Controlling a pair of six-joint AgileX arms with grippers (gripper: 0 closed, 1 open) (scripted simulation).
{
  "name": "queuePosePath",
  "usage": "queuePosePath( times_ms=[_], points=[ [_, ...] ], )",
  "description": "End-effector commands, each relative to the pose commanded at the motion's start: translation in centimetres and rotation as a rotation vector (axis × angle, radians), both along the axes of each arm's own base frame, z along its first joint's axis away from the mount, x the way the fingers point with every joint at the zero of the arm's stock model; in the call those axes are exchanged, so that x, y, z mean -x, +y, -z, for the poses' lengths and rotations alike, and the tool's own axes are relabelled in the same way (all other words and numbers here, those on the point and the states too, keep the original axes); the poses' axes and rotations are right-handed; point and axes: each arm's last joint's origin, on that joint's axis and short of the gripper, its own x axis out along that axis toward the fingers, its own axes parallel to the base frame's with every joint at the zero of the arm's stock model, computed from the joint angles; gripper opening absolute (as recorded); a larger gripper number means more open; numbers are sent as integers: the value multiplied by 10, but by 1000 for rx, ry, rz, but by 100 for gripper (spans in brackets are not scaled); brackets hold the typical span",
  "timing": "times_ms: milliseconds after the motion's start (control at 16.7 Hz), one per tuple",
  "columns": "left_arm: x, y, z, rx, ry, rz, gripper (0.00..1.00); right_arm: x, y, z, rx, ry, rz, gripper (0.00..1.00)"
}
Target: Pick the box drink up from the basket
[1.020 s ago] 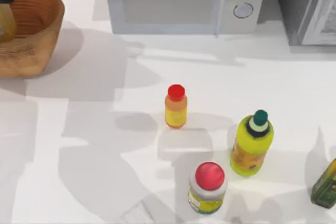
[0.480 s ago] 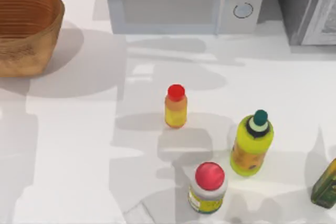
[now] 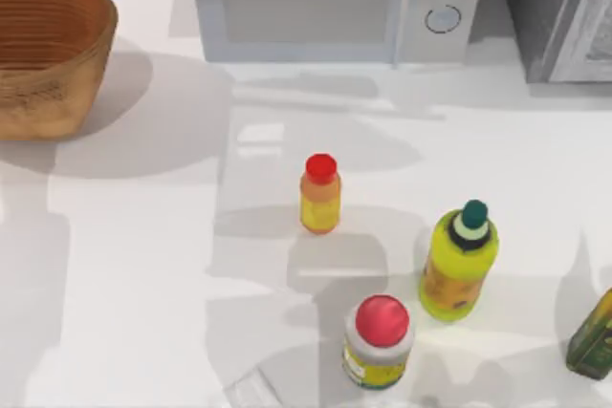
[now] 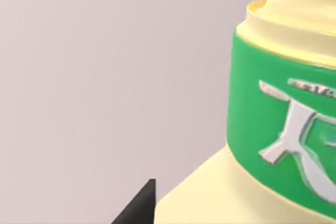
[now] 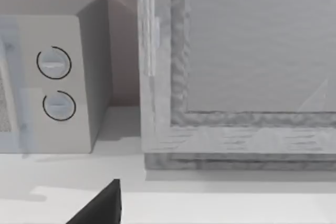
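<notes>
One box drink [image 4: 283,124] against left pincer [image 4: 137,209].

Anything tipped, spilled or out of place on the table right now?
Nothing stands out. The red-capped bottle, green-capped bottle and red-lidded jar stand upright and apart; the basket sits level. The box drink looms close in the left wrist view.

Box drink [image 4: 273,129]: cream-yellow carton, green band with white printed mark, stepped neck above band; seen very close in left wrist view, just beside dark tip of left claw [image 4: 137,208], against plain wall. Basket [image 3: 43,50]: round tan-brown wicker, ribbed sides, upright at counter's far left corner.
</notes>
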Motion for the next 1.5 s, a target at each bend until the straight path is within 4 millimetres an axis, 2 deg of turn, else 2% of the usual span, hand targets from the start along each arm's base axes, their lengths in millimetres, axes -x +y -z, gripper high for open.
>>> queuePosePath(
  times_ms=[120,240,360,540,720,900,1080,1260,1380,1500],
  points=[
    [16,-5,-2,5,18,1,0,0,0,0,0,0,0,100],
    [41,-12,-9,7,21,1,0,0,0,0,0,0,0,100],
    [76,-20,-19,5,7,2,0,0,0,0,0,0,0,100],
    [140,-32,-27,1,-36,2,0,0,0,0,0,0,0,100],
    [206,-43,-14,-3,-81,1,0,0,0,0,0,0,0,100],
    [253,-49,23,-3,-100,-2,0,0,0,0,0,0,0,100],
    [275,-52,70,-2,-76,-5,0,0,0,0,0,0,0,100],
    [281,-53,107,-2,-33,-8,0,0,0,0,0,0,0,100],
    [281,-54,120,-2,-14,-9,0,0,0,0,0,0,0,100],
    [281,-54,122,-2,-11,-10,0,0,0,0,0,0,0,100]
  ],
)
